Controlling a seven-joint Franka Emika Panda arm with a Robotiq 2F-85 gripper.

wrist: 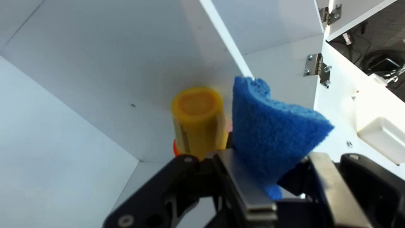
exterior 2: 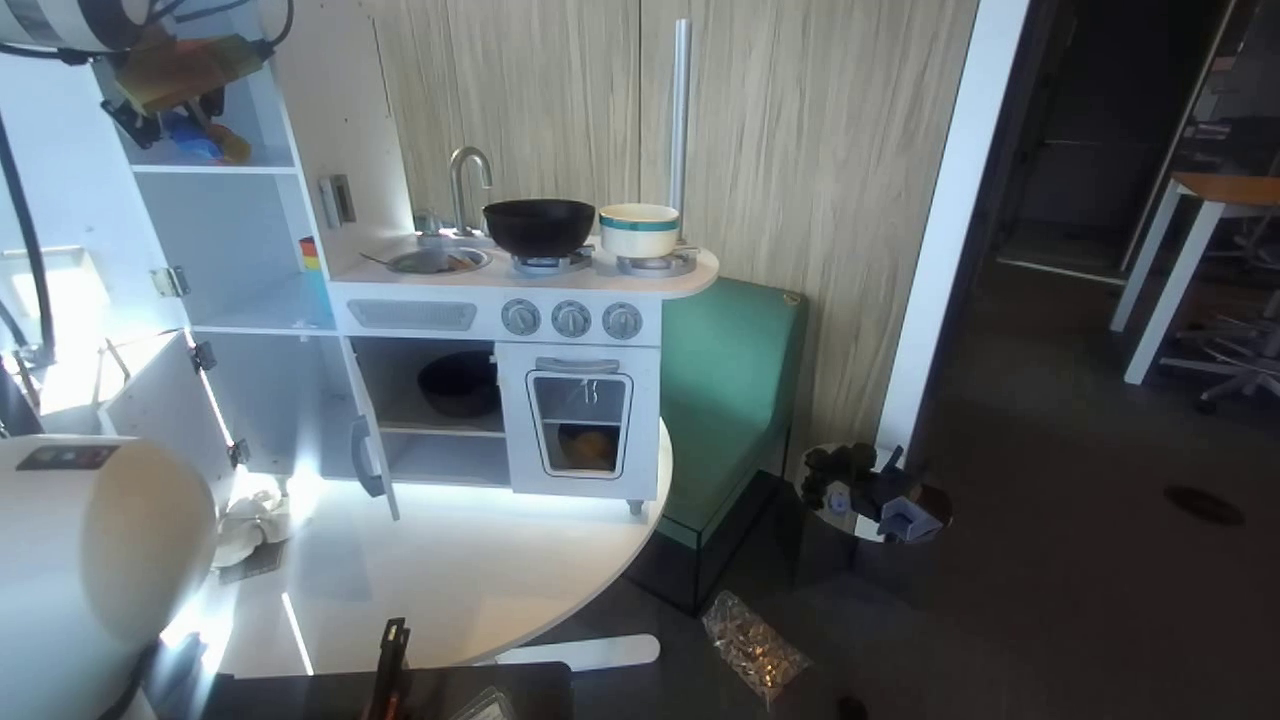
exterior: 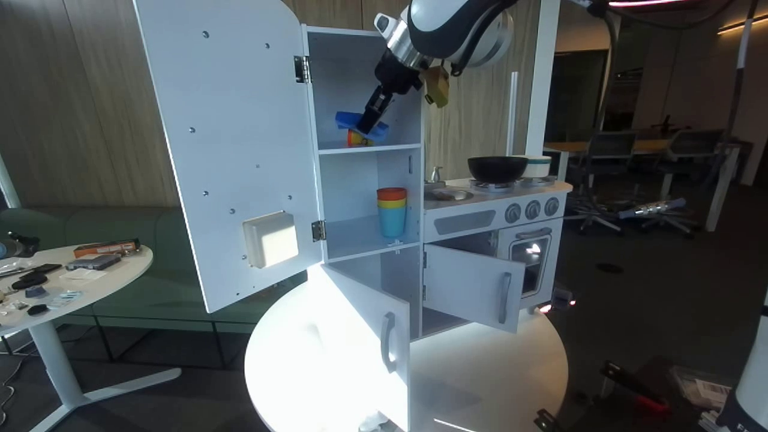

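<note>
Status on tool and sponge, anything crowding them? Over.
Tool shut on sponge. Held at upper shelf. Yellow tub close by, contact unclear.

The sponge (wrist: 272,136) is bright blue, porous and bent, with one edge curling over. It is pinched in the gripper (wrist: 262,161) and juts toward 12 o'clock in the wrist view, the yellow tub (wrist: 199,126) near it at 9 o'clock. In an exterior view it slants from just past 9 o'clock down to just past 3, its middle hidden, inside the cupboard (exterior: 345,75), above the upper shelf (exterior: 369,149)
</note>
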